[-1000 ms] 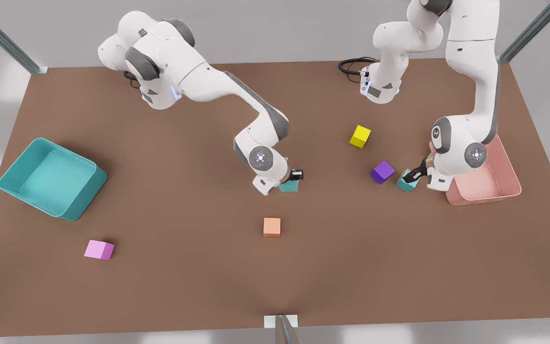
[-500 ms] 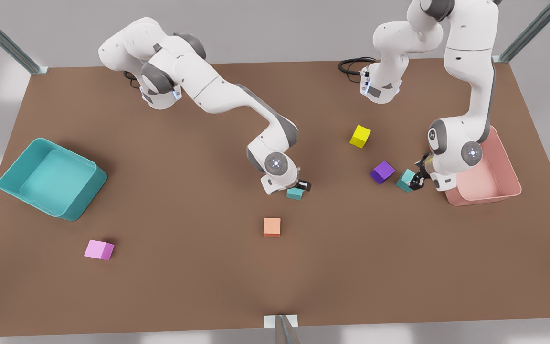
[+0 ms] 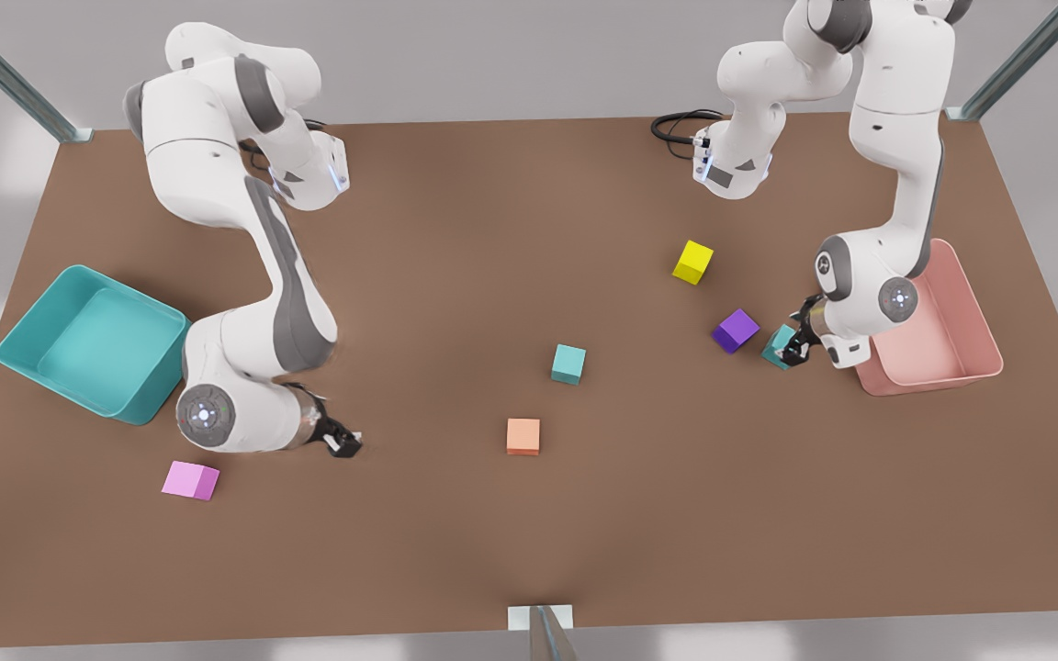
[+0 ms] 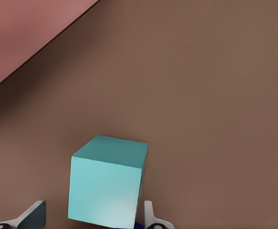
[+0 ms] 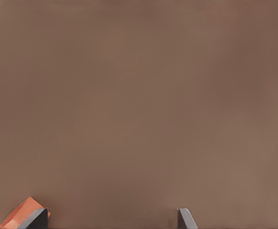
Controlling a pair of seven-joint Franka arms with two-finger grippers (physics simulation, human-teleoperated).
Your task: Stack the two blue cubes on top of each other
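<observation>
Two grippers work over the brown worktop (image 3: 455, 542). The left gripper (image 3: 795, 346) is low at the front view's right, and its fingers (image 4: 150, 218) stand on either side of a small teal plain cube (image 3: 778, 346), so that cube sits between them; in the left wrist view the same cube (image 4: 108, 187) fills the gap between the finger tips, but I cannot tell if the pads really press its sides. This cube looks a little tilted in the front view. Just beside it, toward the front view's left, lies a small purple cube (image 3: 736, 330), and on its other side stands a pink open bin (image 3: 977, 349), whose wall (image 4: 19, 33) shows in the left wrist view too.

The right gripper (image 3: 343, 444) is well above the worktop at the front view's left, with its fingers (image 5: 185, 218) apart and nothing between them. A small orange cube (image 3: 523, 436) lies toward the front view's right of it, and one corner of that cube (image 5: 20, 213) shows beside a finger in the right wrist view. The second small teal plain cube (image 3: 568, 364) rests free on the worktop near the middle, well apart from both grippers and a little behind the orange cube.

Farther out are a small yellow cube (image 3: 692, 262), a small pink cube (image 3: 190, 480) and a large teal open bin (image 3: 148, 390) at the front view's left.
</observation>
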